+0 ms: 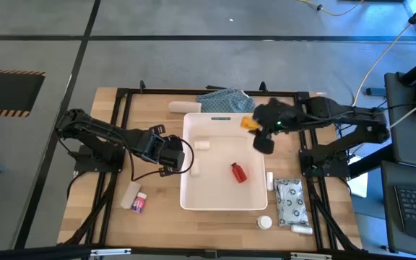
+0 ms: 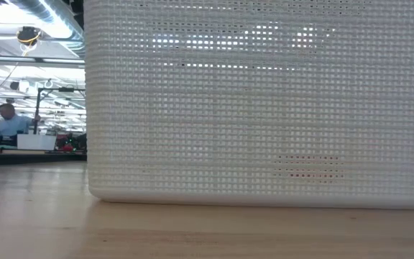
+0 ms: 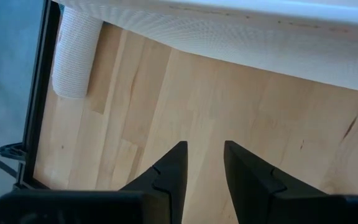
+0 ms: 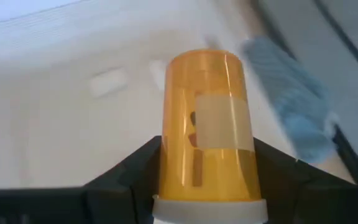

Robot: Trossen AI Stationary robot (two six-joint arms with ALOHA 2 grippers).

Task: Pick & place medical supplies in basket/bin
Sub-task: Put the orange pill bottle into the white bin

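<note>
Now orange bottle (image 4: 207,127) in right gripper (image 1: 255,124) above tub (image 1: 222,201)

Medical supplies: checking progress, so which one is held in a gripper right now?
The translucent orange pill bottle, clamped by the right gripper over the white tub's far corner; the others lie loose.

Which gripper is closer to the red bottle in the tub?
Right. The right gripper, holding the orange bottle, hangs over the tub's far right corner. The left gripper sits outside its left wall, farther from the red bottle.
</note>
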